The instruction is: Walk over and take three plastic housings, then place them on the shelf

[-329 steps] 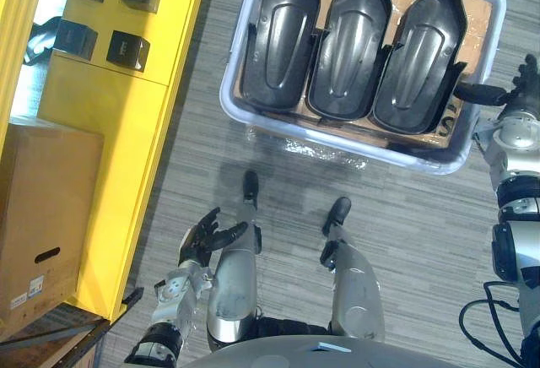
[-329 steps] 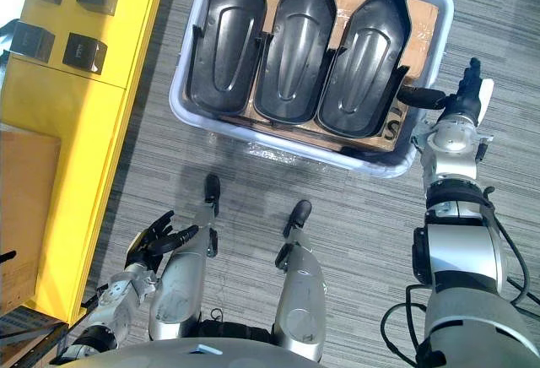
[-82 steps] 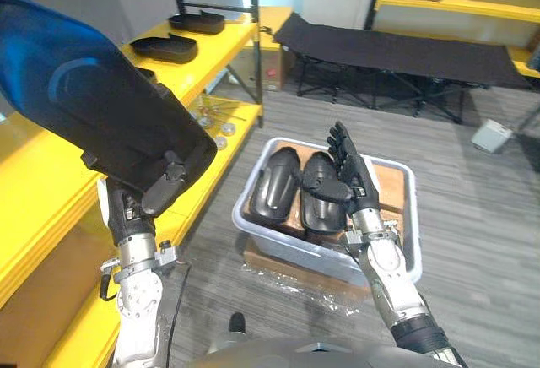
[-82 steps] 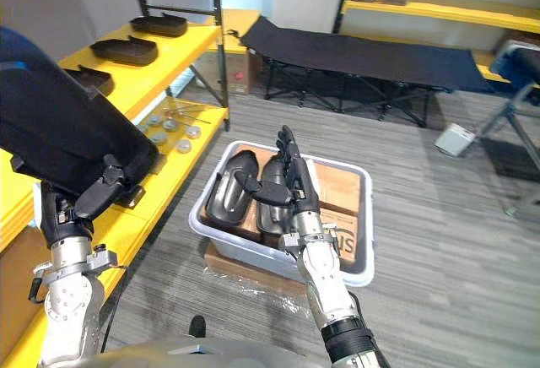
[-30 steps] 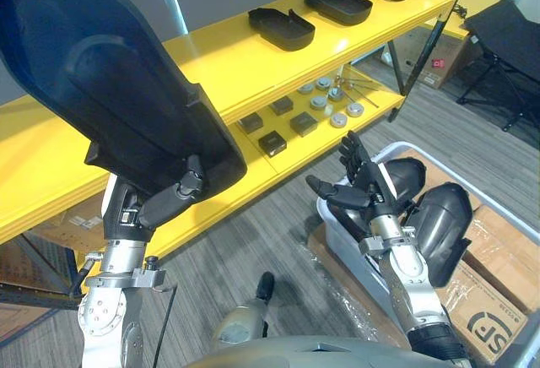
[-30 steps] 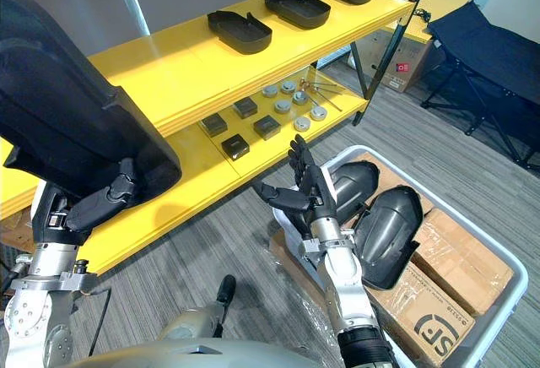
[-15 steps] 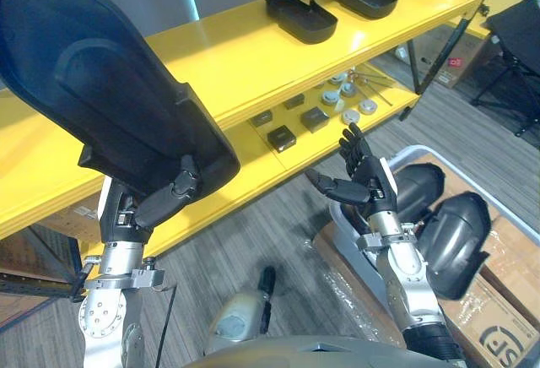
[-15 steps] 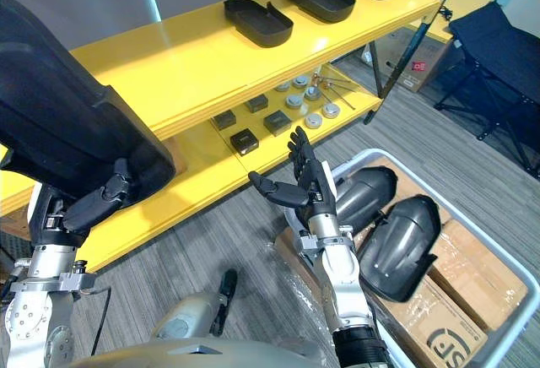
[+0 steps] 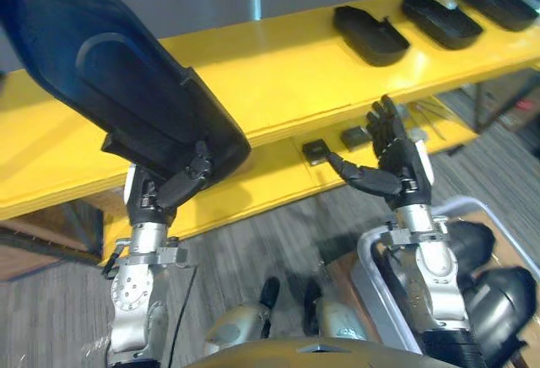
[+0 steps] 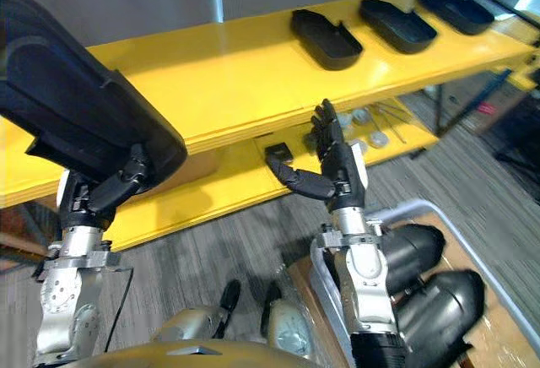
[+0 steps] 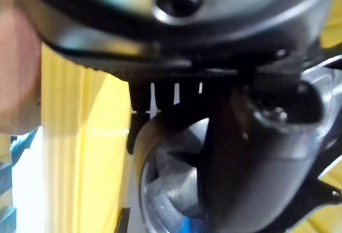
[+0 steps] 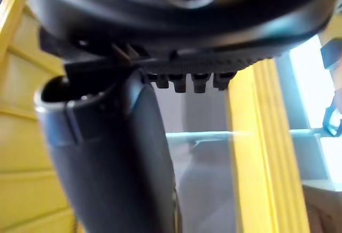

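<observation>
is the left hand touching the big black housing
Touching. The left eye view shows the left hand with its fingers curled round the lower edge of the housing.

We see a yellow shelf (image 9: pixel 253 73) with three black housings (image 9: pixel 443 20) in a row on top. Its lower board (image 9: pixel 245 189) holds small boxes (image 9: pixel 316 150). A bin (image 9: pixel 367 271) sits on the floor (image 9: pixel 245 254).

The black housing (image 9: pixel 118 89) runs off the upper left corner and hides the fingers of the left hand (image 9: pixel 181 184), all but the thumb. The grey bin (image 10: pixel 413 206) and the housings (image 10: pixel 443 300) inside it are cut by the lower right edge. Small parts (image 10: pixel 377 138) beside the right hand (image 9: pixel 403 165) are too small to tell
</observation>
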